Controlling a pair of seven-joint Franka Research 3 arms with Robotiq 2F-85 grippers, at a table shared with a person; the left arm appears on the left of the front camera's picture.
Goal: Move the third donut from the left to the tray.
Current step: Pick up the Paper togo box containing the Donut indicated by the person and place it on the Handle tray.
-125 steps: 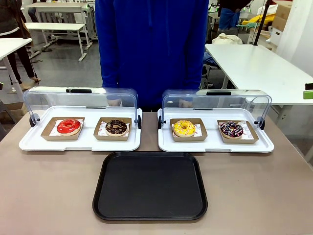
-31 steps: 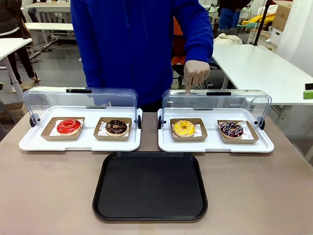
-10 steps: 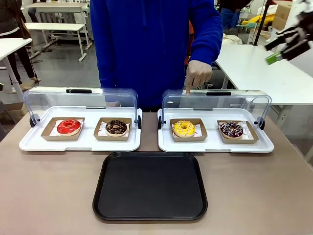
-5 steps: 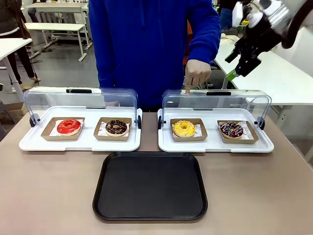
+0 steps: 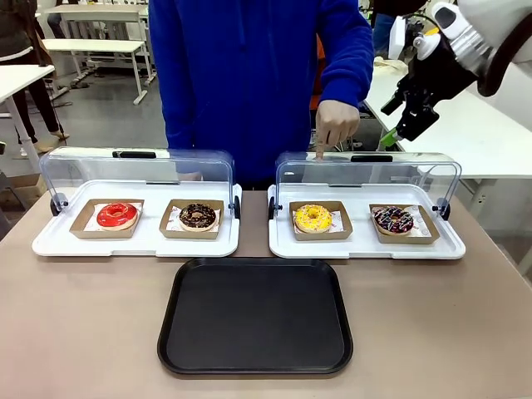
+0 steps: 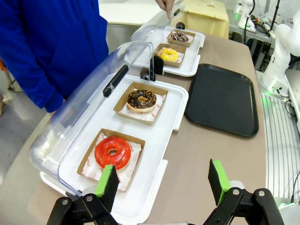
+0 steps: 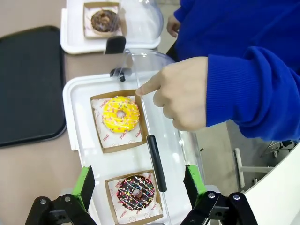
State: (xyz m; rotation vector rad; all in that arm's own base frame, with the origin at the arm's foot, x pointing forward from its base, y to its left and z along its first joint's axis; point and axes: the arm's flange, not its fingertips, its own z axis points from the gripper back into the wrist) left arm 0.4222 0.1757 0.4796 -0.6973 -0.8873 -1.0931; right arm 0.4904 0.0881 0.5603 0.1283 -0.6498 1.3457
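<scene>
Now, left to right. My left gripper (image 6: 162, 182) raised by table edge, fingers spread wide, empty. Tray (image 5: 253, 316) front centre. Third donut (image 5: 312, 218) in holder behind it (person's hand (image 5: 336, 125) pointing down above). My right gripper (image 5: 399, 125) raised, angled downward, fingers wide apart, empty.

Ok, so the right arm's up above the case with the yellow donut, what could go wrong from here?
The person's hand points down at the third donut, right where the open right gripper would likely descend, so they could collide. The clear lid stands close behind the donut and might snag the gripper.
</scene>
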